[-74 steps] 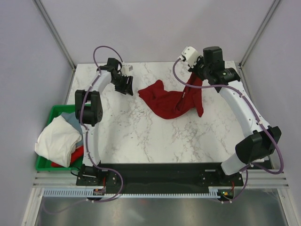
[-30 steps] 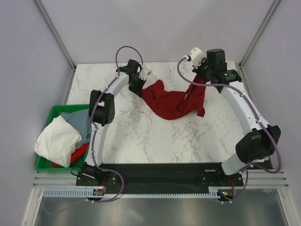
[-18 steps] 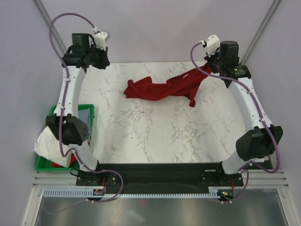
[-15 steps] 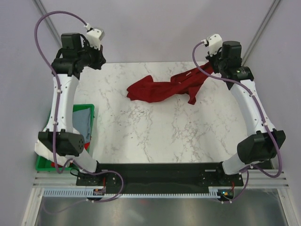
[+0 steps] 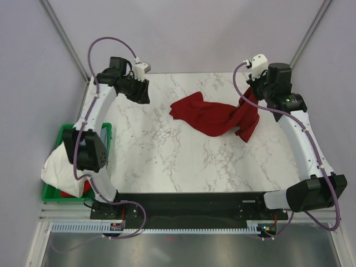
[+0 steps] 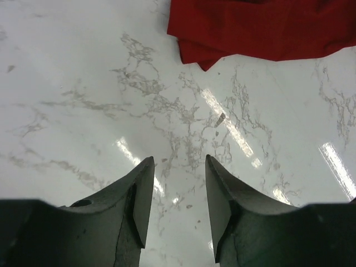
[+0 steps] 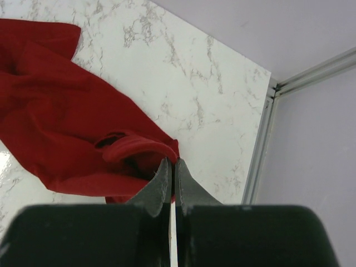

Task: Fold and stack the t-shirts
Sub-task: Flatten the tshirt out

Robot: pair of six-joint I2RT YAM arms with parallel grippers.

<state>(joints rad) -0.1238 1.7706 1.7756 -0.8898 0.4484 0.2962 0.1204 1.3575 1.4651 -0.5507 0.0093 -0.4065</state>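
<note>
Right pincer [image 7: 171, 167] clamped on red tee [image 5: 208, 114] edge near far right corner, probably to spread it; left pincer [image 6: 177, 167] apart, holding nothing, above worktop [image 5: 167, 156].

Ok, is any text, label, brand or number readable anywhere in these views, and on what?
None can be read in any view.
No label or print shows on the dark red cloth t-shirt.
The green plastic bin and the white marble-patterned tabletop carry no markings.
</note>
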